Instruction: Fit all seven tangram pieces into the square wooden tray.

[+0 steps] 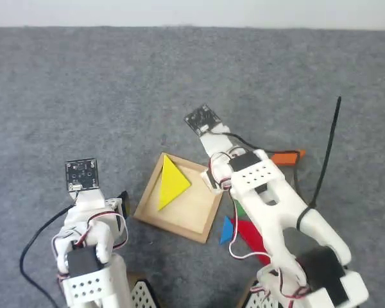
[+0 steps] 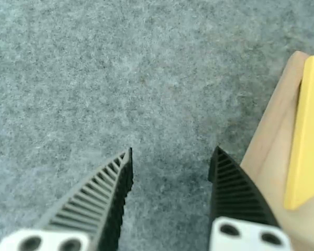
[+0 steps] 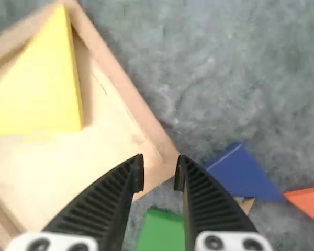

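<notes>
The square wooden tray [image 1: 203, 218] lies mid-table with a yellow triangle [image 1: 172, 181] in its far-left corner. My right gripper [image 1: 213, 178] hangs over the tray's right rim. In the right wrist view it [image 3: 159, 170] is open by a narrow gap above the tray's rim [image 3: 123, 89], with nothing between the fingers. The yellow triangle [image 3: 36, 94] lies beyond it. Blue [image 3: 238, 172], green [image 3: 159, 230] and orange [image 3: 306, 201] pieces lie on the carpet outside the tray. My left gripper [image 2: 172, 157] is wide open over bare carpet beside the tray's left edge [image 2: 269, 141].
Right of the tray on the grey carpet lie a blue piece [image 1: 227, 230], a red piece [image 1: 250, 236] and a green piece [image 1: 239, 208], partly under the right arm. An orange piece [image 1: 285, 157] sits farther back. A thin black rod [image 1: 327, 147] stands at the right.
</notes>
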`<action>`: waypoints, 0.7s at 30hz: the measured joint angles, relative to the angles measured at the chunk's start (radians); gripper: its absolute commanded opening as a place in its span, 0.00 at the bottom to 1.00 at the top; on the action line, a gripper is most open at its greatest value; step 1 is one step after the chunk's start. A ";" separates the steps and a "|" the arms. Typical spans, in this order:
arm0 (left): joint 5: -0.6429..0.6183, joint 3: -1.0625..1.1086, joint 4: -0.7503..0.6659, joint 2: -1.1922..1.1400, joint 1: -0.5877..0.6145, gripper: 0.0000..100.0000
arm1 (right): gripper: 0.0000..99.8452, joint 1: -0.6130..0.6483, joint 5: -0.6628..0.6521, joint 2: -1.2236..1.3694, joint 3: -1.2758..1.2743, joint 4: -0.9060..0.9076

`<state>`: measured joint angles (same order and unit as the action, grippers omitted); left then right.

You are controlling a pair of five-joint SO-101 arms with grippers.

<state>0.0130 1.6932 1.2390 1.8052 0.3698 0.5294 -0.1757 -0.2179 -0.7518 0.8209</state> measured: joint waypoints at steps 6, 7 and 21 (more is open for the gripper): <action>0.000 0.000 0.000 0.000 0.000 0.23 | 0.11 -0.006 0.000 0.086 -0.008 -0.023; 0.000 0.000 0.000 0.000 0.000 0.23 | 0.11 -0.015 0.000 0.117 0.005 -0.023; 0.000 0.000 0.000 0.000 0.000 0.23 | 0.11 -0.180 -0.040 0.428 0.344 -0.021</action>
<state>0.0130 1.6932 1.2390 1.8052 0.3698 0.3498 -0.2156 0.2102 -0.4081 0.7994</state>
